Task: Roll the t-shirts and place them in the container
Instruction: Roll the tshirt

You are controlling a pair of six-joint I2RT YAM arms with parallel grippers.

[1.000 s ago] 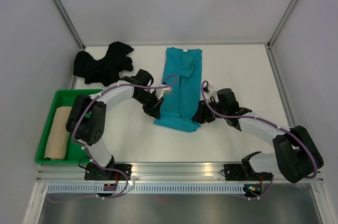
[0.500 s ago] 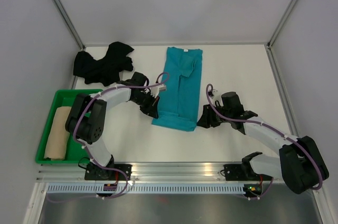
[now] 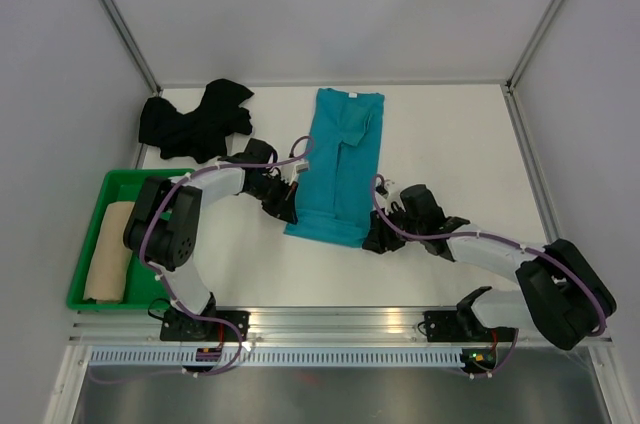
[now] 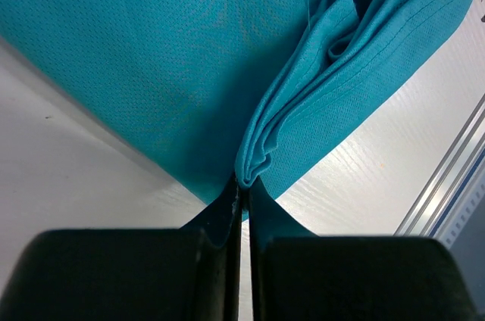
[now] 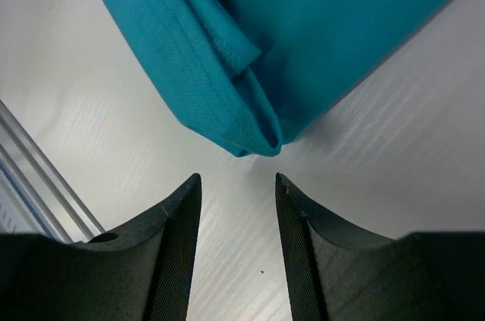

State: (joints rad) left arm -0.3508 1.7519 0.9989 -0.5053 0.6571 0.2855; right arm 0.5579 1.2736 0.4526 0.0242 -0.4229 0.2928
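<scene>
A teal t-shirt (image 3: pixel 340 159) lies folded into a long strip in the middle of the table. My left gripper (image 3: pixel 289 212) is at the strip's near left edge. In the left wrist view it (image 4: pixel 242 182) is shut on a bunched fold of the teal fabric (image 4: pixel 303 109). My right gripper (image 3: pixel 372 240) sits at the near right corner of the strip. In the right wrist view it (image 5: pixel 238 177) stands open, with the shirt's corner (image 5: pixel 254 135) just beyond its tips and not touching them. A black t-shirt (image 3: pixel 195 122) lies crumpled at the back left. A tan rolled t-shirt (image 3: pixel 108 249) rests in the tray.
A green plastic tray (image 3: pixel 150 176) sits at the near left and holds the tan roll. White walls and metal posts enclose the table. An aluminium rail (image 3: pixel 340 322) runs along the near edge, by the arm bases.
My right gripper has swung toward the near edge, up to the shirt's near right corner. The left gripper has drawn the near left edge slightly left.
</scene>
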